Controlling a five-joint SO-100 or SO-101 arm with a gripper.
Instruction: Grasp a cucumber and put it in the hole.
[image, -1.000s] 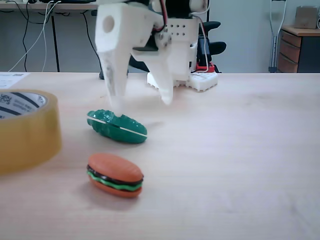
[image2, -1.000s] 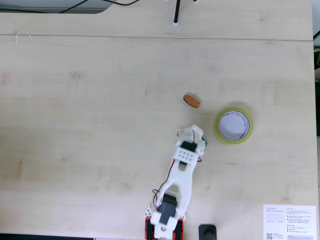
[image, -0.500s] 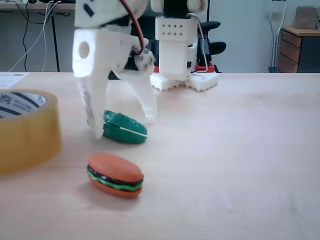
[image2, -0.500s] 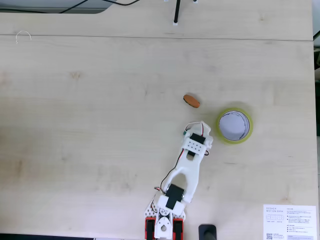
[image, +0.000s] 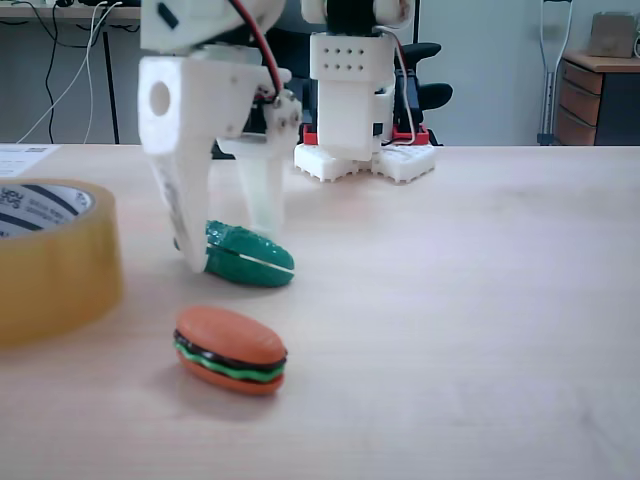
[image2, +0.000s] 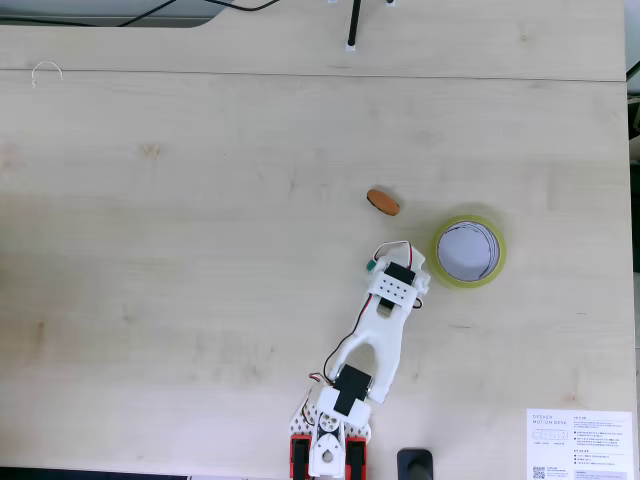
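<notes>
Straddling the small dark-green bumpy plastic cucumber (image: 245, 256), my white two-finger claw (image: 228, 240) stands on the pale wooden table (image: 480, 300) with its fingers apart, one at each side of the toy's left end in the low fixed view. Just in front of my claw lies the orange-brown toy burger (image: 230, 350). Left of it there stands the yellowish-tan tape roll (image: 55, 260), whose hole (image2: 467, 251) lies open.

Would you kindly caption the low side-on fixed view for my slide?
White gripper straddling the green cucumber on the table, toy burger in front, tape roll at left.
</notes>
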